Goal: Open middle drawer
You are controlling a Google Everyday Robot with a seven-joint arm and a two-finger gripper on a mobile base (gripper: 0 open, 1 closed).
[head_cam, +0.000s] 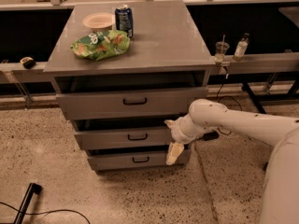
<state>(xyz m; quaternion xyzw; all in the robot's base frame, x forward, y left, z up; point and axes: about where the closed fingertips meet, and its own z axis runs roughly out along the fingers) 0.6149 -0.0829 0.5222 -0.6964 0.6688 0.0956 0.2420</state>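
Note:
The grey cabinet (140, 55) has three drawers. The middle drawer (107, 138) is a shallow grey front with a small black bar handle (137, 136), below the taller top drawer (93, 107) and above the smallest bottom drawer (112, 161). My gripper (172, 138) is at the right end of the middle drawer's front, to the right of the handle. It is open, with one cream finger (168, 123) up and the other (175, 153) hanging down over the bottom drawer. It holds nothing.
On the cabinet top lie a green chip bag (100, 44), a blue can (124, 20) and a pale bowl (98, 20). A cup (221, 51) and a bottle (241, 46) stand on the right ledge. A black pole (26, 201) and a cable lie on the floor at the left.

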